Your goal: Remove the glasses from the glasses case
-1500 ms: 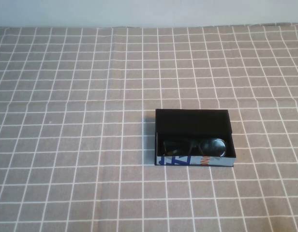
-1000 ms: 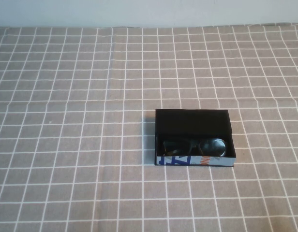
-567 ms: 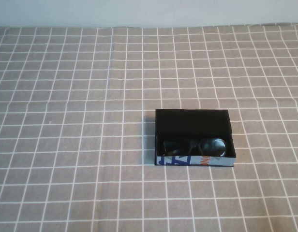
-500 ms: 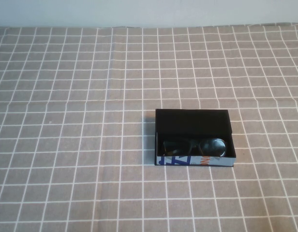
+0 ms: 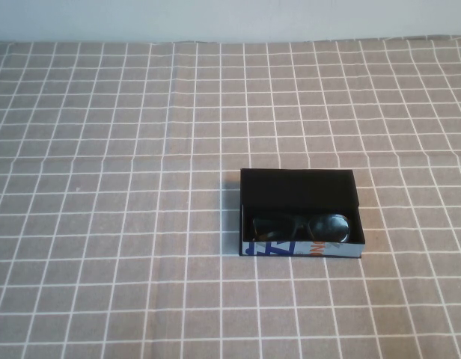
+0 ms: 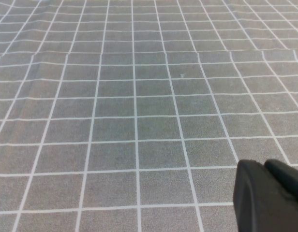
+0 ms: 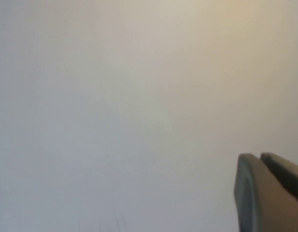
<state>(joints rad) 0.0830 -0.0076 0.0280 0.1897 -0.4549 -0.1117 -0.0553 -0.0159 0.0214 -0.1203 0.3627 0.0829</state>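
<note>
The glasses case (image 5: 304,250) lies open on the checked cloth, right of centre, its white front printed in blue and orange facing me and its black lid folded back. The black glasses (image 5: 301,226) with dark lenses lie inside it. Neither arm shows in the high view. In the left wrist view my left gripper (image 6: 265,166) is shut and empty, low over bare cloth. In the right wrist view my right gripper (image 7: 260,157) is shut and empty in front of a plain pale surface. The case and glasses are out of both wrist views.
A grey cloth with a white grid (image 5: 103,224) covers the table and also fills the left wrist view (image 6: 139,96). A pale wall (image 5: 230,19) stands behind the table's far edge. Nothing else lies on the cloth.
</note>
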